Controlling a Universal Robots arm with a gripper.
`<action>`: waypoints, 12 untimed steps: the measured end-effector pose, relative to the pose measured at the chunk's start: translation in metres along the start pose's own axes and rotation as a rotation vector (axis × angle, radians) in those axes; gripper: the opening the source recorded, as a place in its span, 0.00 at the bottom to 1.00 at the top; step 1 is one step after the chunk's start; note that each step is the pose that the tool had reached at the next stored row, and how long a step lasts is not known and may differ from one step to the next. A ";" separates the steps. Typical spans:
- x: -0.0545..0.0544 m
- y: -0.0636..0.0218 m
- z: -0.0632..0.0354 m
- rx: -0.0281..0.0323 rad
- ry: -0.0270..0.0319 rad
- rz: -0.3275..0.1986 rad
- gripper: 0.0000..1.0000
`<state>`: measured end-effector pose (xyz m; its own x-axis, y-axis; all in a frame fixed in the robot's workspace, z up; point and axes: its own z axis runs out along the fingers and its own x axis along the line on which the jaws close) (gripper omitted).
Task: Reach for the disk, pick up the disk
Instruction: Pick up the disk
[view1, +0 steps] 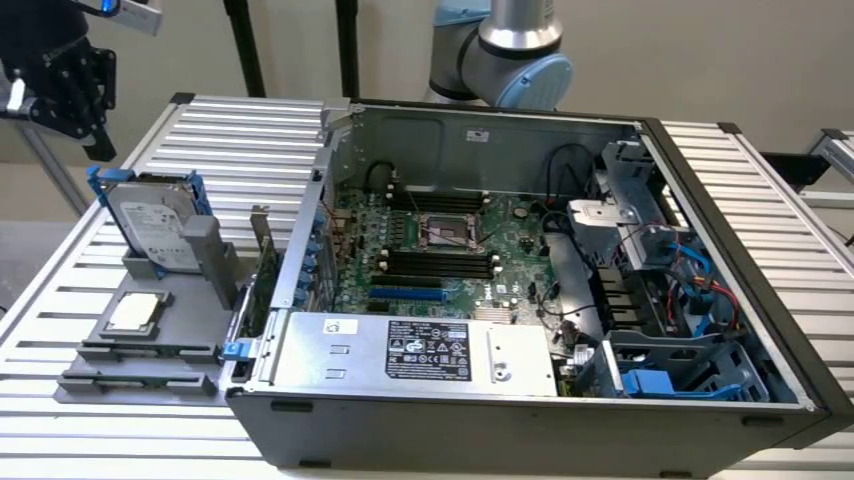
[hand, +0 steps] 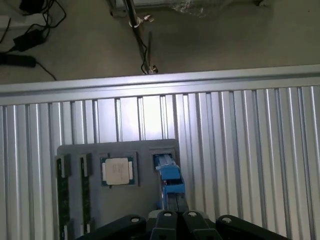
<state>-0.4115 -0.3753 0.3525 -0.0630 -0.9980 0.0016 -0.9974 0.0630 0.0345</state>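
— Where do we find the disk?
— On edge, upright in the grey stand on the bench, just beside the open computer case. Label face turned toward the chip; long axis seems vertical.
— And the gripper?
— We note it above the disk, well apart, jaws drawn together, holding nothing.

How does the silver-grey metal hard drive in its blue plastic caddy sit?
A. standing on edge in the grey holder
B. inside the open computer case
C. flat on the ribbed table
A: the hard drive stands on edge, slotted in the grey holder.
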 end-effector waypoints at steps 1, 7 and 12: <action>0.000 -0.0011 0.0000 -0.0001 0.0003 -0.005 0.11; 0.002 -0.0025 0.0002 -0.0001 0.0001 -0.005 0.12; 0.002 -0.0025 0.0006 -0.0001 0.0001 -0.005 0.30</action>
<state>-0.4091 -0.3773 0.3518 -0.0577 -0.9983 0.0015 -0.9977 0.0577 0.0346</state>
